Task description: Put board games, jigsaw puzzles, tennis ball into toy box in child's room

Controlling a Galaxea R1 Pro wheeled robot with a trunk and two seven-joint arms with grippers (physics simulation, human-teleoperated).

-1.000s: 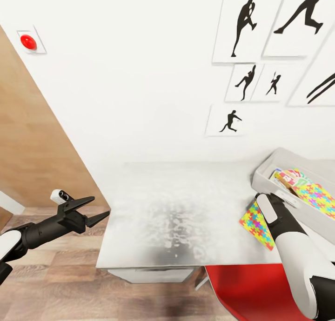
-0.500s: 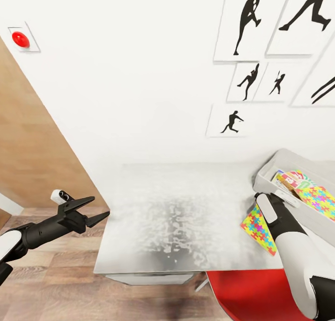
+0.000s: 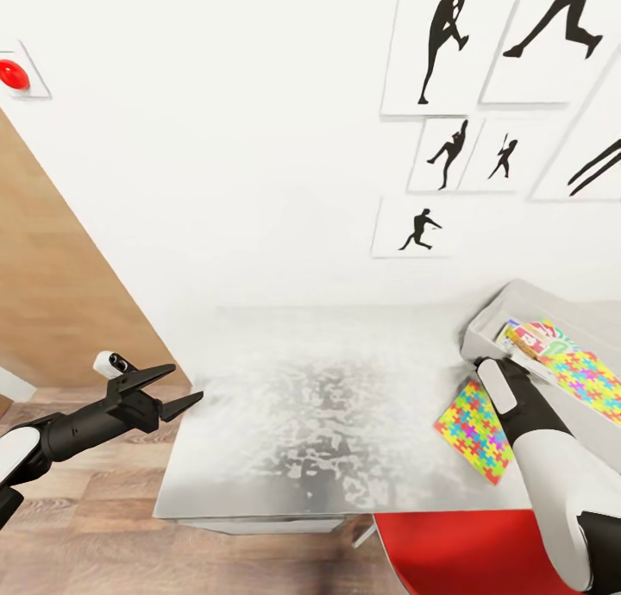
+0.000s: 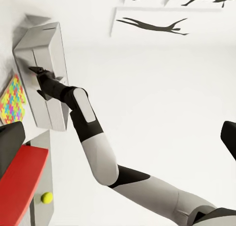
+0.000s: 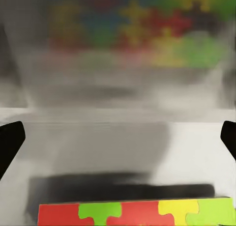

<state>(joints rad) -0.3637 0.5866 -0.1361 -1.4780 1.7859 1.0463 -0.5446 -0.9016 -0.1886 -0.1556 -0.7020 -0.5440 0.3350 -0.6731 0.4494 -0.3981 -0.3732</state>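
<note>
The table (image 3: 328, 422) is being viewed from above by the head camera; the toy box (image 4: 46, 49) is being seen from afar by the left wrist camera, and up close (image 5: 123, 93) by the right.

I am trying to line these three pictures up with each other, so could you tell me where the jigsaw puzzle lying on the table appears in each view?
Head view: the jigsaw puzzle lies flat on the table, lower right, beside the toy box.
Left wrist view: the colourful patch at the left edge, next to the toy box.
Right wrist view: the strip along the bottom edge, below the blurred toy box wall.
Shared landmark: the toy box.
</note>
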